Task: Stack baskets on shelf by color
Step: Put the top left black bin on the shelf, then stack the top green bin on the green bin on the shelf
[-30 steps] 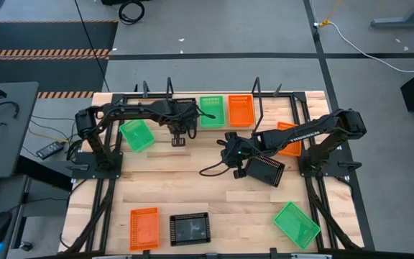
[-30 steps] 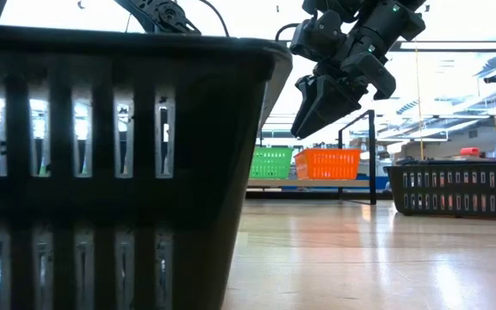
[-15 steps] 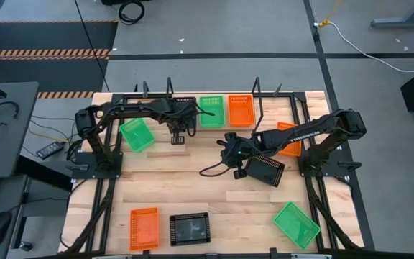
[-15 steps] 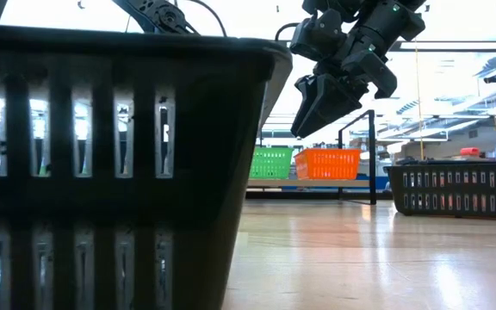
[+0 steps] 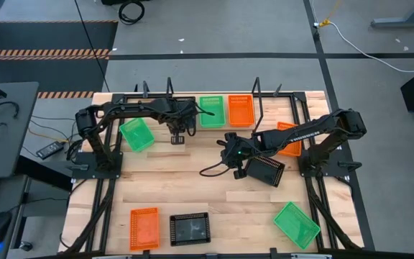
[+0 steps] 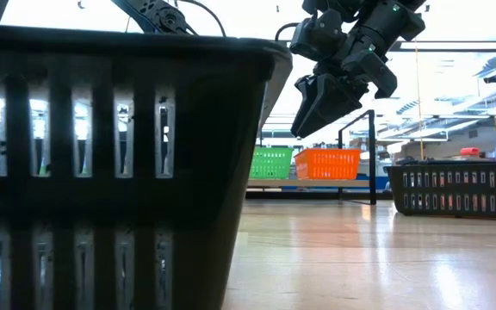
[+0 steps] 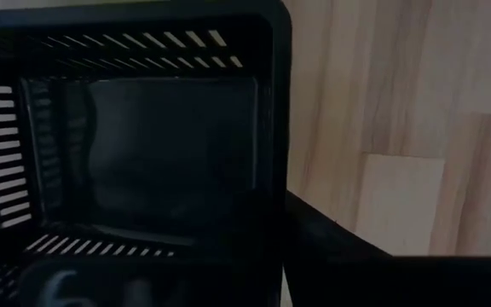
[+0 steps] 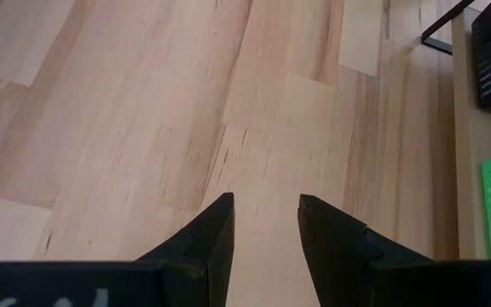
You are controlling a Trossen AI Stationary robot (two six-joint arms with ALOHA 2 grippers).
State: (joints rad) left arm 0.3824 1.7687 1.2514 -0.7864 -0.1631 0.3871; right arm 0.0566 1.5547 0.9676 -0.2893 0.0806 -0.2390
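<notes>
Now: L arm at shelf's far-left slot w/ black basket

Left gripper (image 5: 180, 128) is at the black basket (image 5: 184, 104) on the shelf (image 5: 225, 109), left of green basket (image 5: 210, 110) & orange basket (image 5: 240, 109); its grip can't be told. Right gripper (image 8: 265, 217) is empty, moderately wide, mid-table by second black basket (image 5: 264, 170). Risk: a snagged rim on pull-out drags the basket off the shelf.
</notes>
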